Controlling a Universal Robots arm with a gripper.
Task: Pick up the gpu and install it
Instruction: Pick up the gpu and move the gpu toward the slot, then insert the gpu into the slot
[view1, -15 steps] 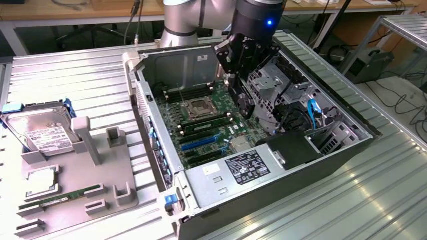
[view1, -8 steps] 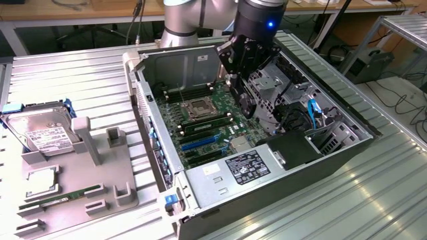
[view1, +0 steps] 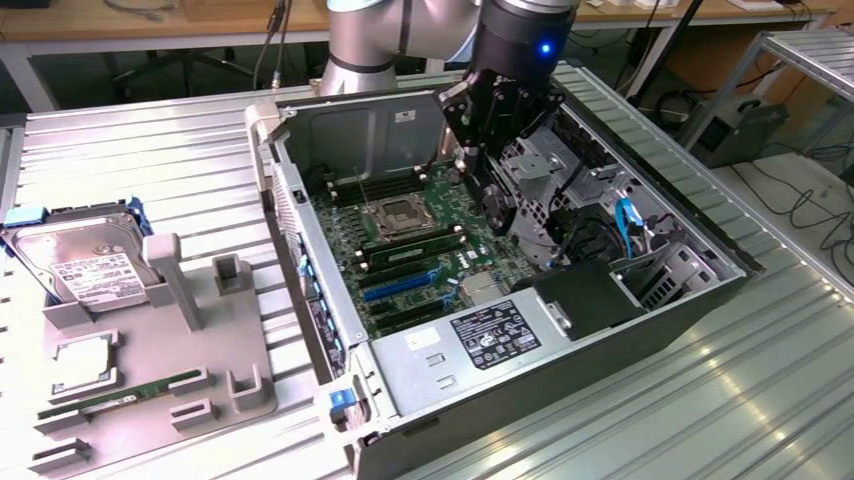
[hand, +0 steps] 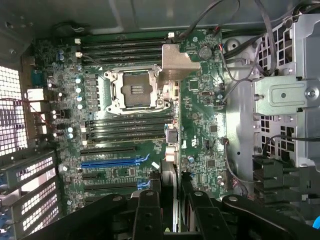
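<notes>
Our gripper (view1: 497, 160), jaws half closed, grips the gpu (view1: 501, 212), which hangs over the motherboard (view1: 427, 250). We would square its edge with the 1 blue slot (view1: 400, 286), nearer and toward the exterior view's left, then press straight.

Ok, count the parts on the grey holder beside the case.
3: a hard drive at its far end, a processor chip in the middle, a green memory stick nearest the camera. None looks hidden.
</notes>
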